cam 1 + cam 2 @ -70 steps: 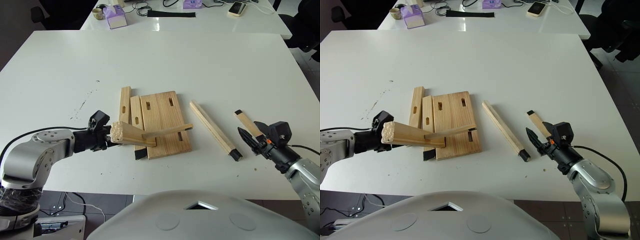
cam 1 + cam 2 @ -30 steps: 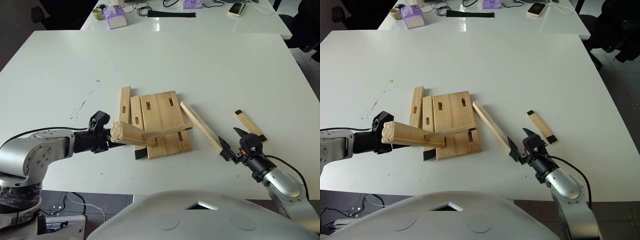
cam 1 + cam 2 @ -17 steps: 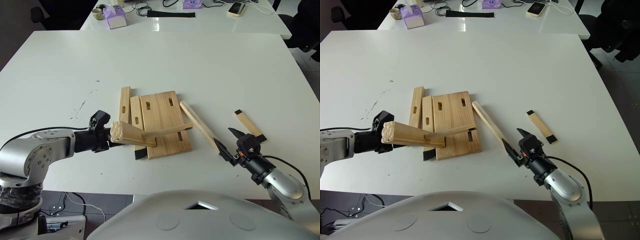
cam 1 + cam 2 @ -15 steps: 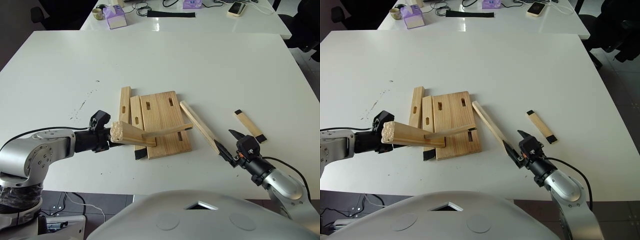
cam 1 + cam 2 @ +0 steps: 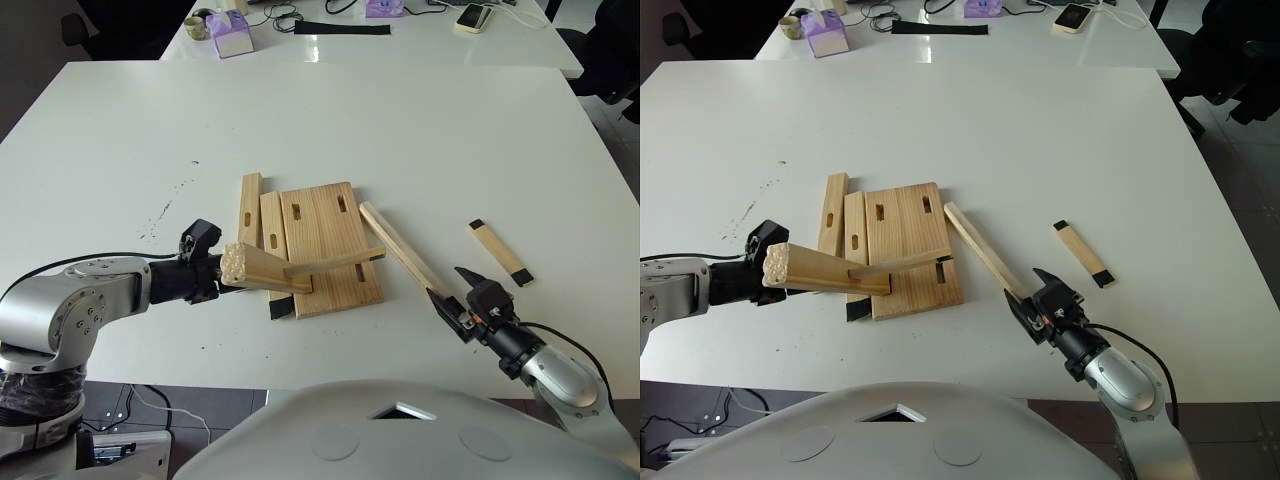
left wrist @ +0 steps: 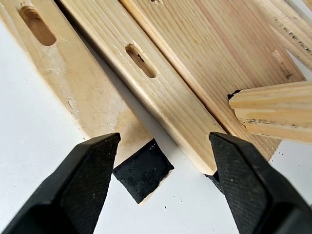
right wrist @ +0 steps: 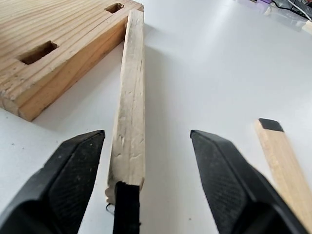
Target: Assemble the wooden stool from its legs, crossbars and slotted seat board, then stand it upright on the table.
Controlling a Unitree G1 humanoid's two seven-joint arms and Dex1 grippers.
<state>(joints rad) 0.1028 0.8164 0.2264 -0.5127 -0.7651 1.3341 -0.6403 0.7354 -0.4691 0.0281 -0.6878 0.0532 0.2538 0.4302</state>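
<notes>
While left pincer (image 6: 164,142) gapes, splayed right pincer (image 7: 147,134) straddles a square wooden leg (image 7: 130,92)

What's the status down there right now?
Left hand open, facing slotted legs. Right hand open, straddling long leg at near end, not gripped. Seat board flat alongside.

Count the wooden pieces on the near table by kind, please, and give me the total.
Wide slotted seat board: 1
Narrow slotted strips: 2
Long plain stick: 1
Short stick with black ends: 1
Thick tapered piece: 1
Thin bar joined to the tapered piece: 1
Total: 7
</notes>
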